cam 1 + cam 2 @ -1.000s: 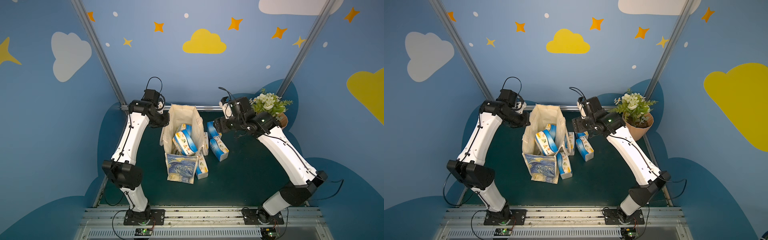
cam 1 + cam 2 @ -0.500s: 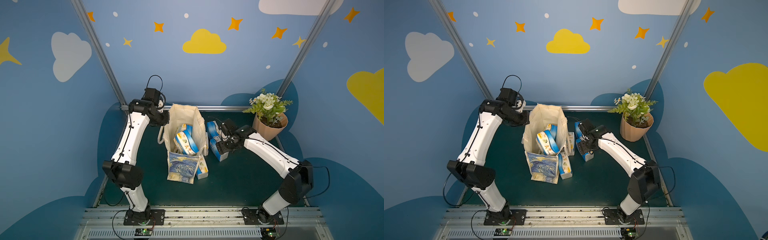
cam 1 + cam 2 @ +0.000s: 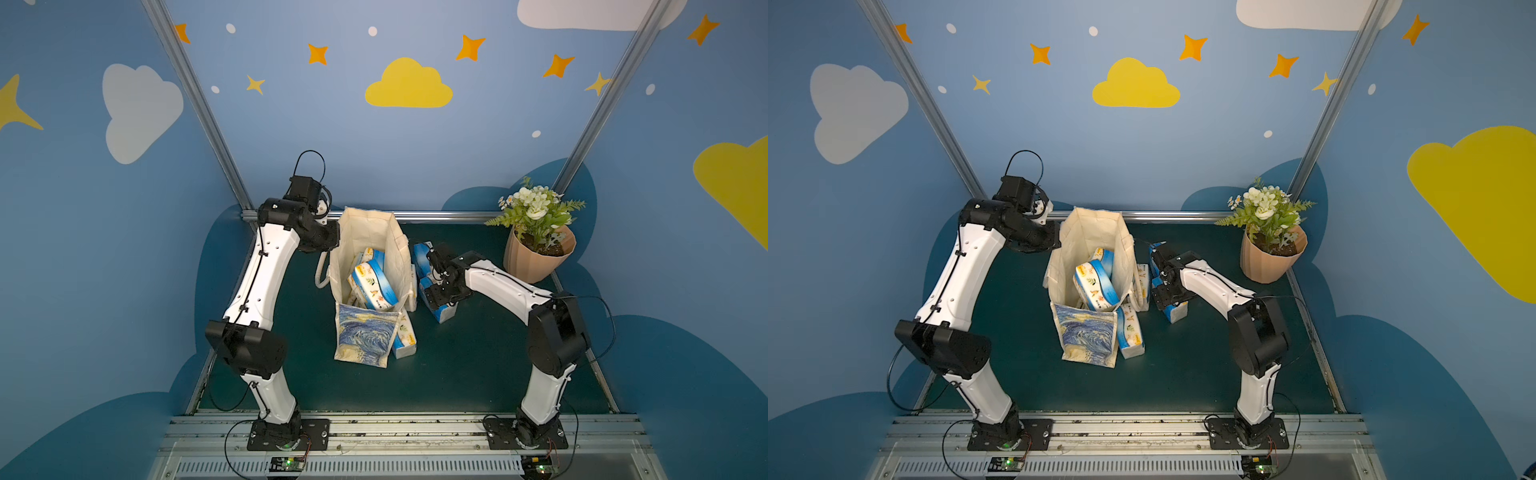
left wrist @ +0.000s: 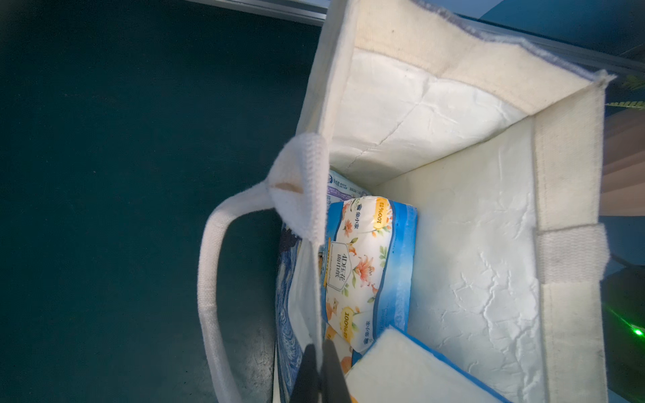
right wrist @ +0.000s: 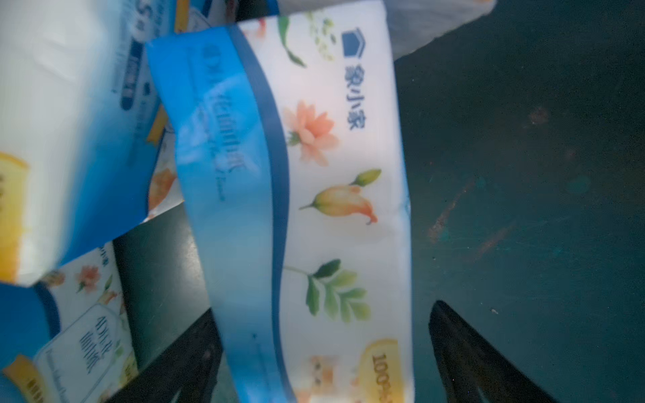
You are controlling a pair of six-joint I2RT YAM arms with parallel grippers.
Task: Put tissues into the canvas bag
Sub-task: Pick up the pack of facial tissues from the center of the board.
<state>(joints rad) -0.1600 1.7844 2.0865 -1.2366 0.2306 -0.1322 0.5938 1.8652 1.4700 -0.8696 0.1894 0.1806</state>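
In both top views the canvas bag [image 3: 365,232] stands upright, mouth open, near the back middle of the dark green table [image 3: 457,374], with its painted front toward the arms' bases. The left gripper [image 3: 334,239] meets the bag's rim on its left side; its jaws are hidden from up here. Several tissue packs [image 3: 372,282] lie piled inside the bag, a leaning pack [image 3: 405,336] rests against its front right corner, and a few more sit just right of it. The right gripper [image 3: 440,293] points down over the nearest of these, the loose pack [image 3: 444,312], which lies on the table. A flowerpot [image 3: 536,257] with white flowers stands at the back right, well apart from the bag. In the left wrist view the left gripper [image 4: 319,373] has its two dark fingers pressed together on the edge of the bag's side wall, near where a cream handle [image 4: 209,279] is sewn on; inside, a flowered pack [image 4: 363,265] rests against the wall. In the right wrist view the right gripper [image 5: 324,308] has its jaws spread wide, one finger on either side of the loose pack [image 5: 314,209]. Bare table shows between the pack and one finger, so nothing is clamped, and whether the other finger touches the wrapper I cannot tell. More packs crowd close beside it.
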